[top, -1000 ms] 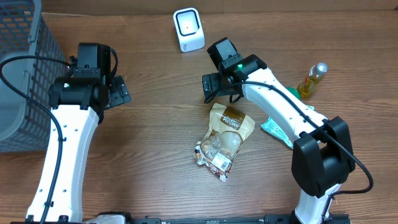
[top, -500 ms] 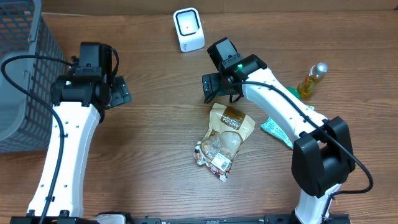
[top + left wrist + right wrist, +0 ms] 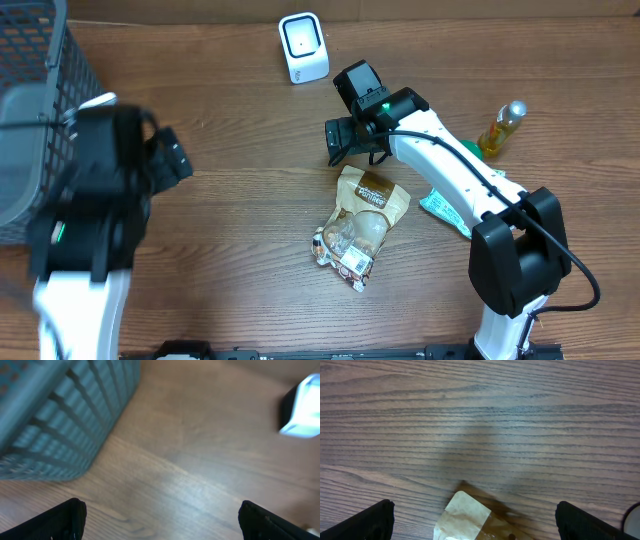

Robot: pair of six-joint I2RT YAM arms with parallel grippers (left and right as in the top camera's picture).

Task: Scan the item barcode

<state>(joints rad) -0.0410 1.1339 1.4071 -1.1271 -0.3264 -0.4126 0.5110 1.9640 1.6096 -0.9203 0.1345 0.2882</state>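
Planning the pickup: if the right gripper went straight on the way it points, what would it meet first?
Probably the bag's top edge, lying between the open jaws; otherwise the table just beyond. Depth is unclear.

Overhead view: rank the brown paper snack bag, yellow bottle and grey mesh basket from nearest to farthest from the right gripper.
1. Brown paper snack bag, close beside the right gripper.
2. Yellow bottle, at right.
3. Grey mesh basket, far left.
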